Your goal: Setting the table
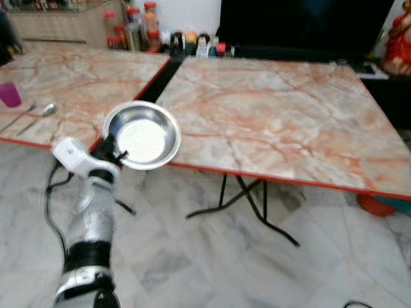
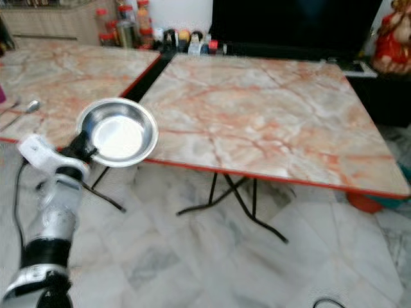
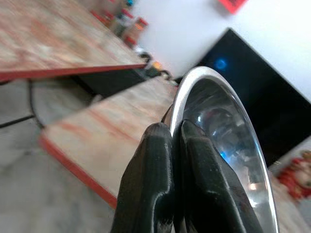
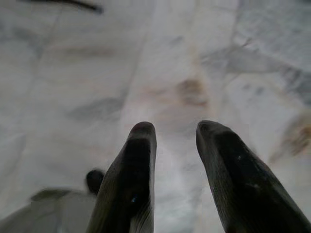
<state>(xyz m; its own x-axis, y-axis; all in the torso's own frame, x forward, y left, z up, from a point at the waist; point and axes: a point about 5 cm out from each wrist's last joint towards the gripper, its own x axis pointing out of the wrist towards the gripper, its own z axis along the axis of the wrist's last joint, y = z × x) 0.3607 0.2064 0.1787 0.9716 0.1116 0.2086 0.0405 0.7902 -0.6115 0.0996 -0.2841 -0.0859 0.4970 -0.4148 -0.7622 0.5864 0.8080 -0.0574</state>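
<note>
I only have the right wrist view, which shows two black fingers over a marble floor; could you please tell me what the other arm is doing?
Observer: The left gripper is shut on the rim of a steel bowl, held at the near edge of the marble table.
Operator: Thank you. Is anything already laid out?
Observer: On the second table to the left lie a spoon and a purple cup.
Operator: And what is at the far end?
Observer: Jars and bottles stand in a row behind the tables.

No text, label or number can be read anywhere.
</note>
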